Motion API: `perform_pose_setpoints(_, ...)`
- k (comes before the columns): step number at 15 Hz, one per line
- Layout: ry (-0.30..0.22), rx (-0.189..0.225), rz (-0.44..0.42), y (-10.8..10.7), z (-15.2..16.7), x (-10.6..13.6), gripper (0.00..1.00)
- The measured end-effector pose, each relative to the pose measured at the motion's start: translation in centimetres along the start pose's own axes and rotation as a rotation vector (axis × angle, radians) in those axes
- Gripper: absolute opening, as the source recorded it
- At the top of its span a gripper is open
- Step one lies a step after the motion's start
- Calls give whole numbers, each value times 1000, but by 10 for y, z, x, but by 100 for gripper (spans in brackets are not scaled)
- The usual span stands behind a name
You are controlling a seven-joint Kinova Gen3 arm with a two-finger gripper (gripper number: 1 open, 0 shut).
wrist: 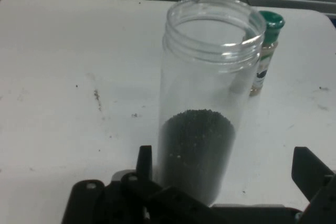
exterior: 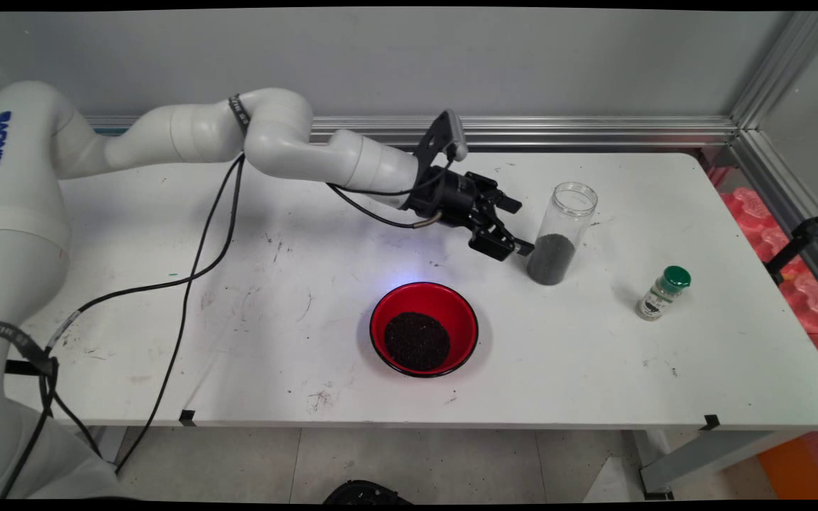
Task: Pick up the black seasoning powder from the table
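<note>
A tall clear jar [exterior: 564, 227] without a lid stands upright on the white table, its lower part filled with dark grains. My gripper [exterior: 519, 226] is open, low over the table on the jar's left side. In the hand view the jar [wrist: 210, 77] fills the middle, and its base sits between the two fingers of my gripper [wrist: 223, 153]. A gap shows between the jar and the right finger [wrist: 310, 169]. Nothing is held.
A red bowl [exterior: 380, 312] holding dark grains sits in front of the gripper, nearer the table's front edge. A small spice bottle with a green cap [exterior: 662, 292] stands to the jar's right and shows behind the jar [wrist: 265, 56] in the hand view. Black cables trail across the table's left.
</note>
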Motion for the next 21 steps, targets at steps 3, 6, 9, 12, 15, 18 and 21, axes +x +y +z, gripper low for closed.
perform_pose_setpoints(3,-7,-1,4,-2,12,-4,100)
perform_pose_setpoints(6,-11,2,6,-5,22,-7,100)
perform_pose_setpoints(9,-15,3,8,-8,32,-10,100)
perform_pose_setpoints(12,-16,3,9,-10,39,-11,100)
perform_pose_setpoints(15,-18,1,9,-12,48,-13,100)
perform_pose_setpoints(18,-18,-1,7,-13,56,-14,100)
perform_pose_setpoints(21,-18,-5,4,-14,64,-15,100)
